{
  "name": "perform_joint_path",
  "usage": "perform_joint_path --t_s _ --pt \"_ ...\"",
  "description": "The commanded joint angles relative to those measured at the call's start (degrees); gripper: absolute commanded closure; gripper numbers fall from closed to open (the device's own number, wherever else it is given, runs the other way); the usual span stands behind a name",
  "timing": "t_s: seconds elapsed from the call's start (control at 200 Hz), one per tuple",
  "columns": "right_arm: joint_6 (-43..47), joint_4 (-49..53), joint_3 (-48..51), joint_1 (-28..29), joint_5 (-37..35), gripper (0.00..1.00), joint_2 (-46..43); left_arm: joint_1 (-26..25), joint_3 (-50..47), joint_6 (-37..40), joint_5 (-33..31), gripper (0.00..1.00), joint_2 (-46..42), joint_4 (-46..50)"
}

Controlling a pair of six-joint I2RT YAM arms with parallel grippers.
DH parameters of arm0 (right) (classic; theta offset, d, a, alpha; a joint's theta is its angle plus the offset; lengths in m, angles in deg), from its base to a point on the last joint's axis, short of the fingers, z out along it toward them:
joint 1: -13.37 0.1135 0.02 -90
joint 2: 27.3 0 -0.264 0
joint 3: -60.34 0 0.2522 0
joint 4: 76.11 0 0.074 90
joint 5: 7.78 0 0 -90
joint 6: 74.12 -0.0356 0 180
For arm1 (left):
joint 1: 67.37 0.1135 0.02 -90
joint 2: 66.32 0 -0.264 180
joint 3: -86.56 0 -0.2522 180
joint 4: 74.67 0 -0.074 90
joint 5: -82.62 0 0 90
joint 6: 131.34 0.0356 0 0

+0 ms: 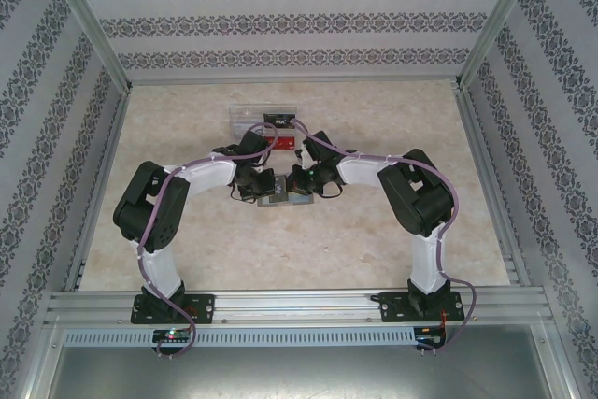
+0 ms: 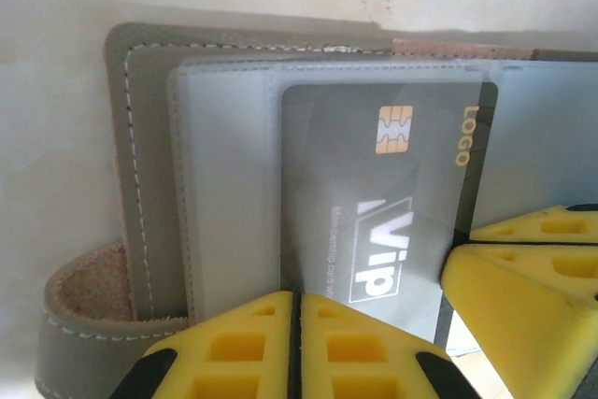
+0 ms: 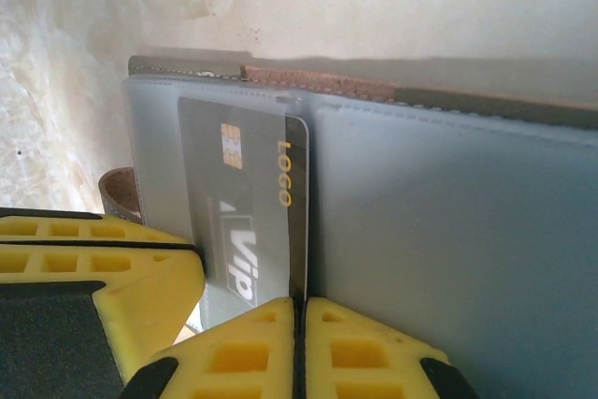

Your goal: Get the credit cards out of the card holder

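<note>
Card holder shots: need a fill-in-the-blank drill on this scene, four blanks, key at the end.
1. The grey card in the card holder reads Vip and ____.
2. Its chip is ____ in colour.
3. The left claw and right claw both have fingers coloured ____.
4. In the top view, the loose card by the near edge of the clear tray is ____.
Missing words: LOGO; gold; yellow; red.
</note>
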Motion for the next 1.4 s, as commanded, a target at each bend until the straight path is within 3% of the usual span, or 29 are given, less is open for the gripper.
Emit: perform_joint_path --t_s 0.0,0.669,0.899,1.054,1.394 --pt "2.0 1.3 1.0 -0.8 -0.9 1.00 2.2 -0.4 -0.7 0.0 -4.5 1.00 2.9 5.5" --pt "6.7 8.9 3.1 -4.1 -5.6 1.00 -0.9 0.4 -1.3 0.0 -5.9 1.00 1.7 6.6" --pt "5.1 4.2 3.3 -3.8 -1.0 1.00 -1.8 0.3 -1.2 0.1 -4.5 1.00 1.3 5.3" --pt "4.2 3.2 0.9 -2.1 0.4 0.83 -2.2 0.3 -1.1 0.1 -4.2 1.00 1.3 5.0" --pt "3.1 5.6 -2.3 -0.8 -0.6 0.82 1.7 0.3 -0.6 0.1 -3.6 1.00 1.4 5.0"
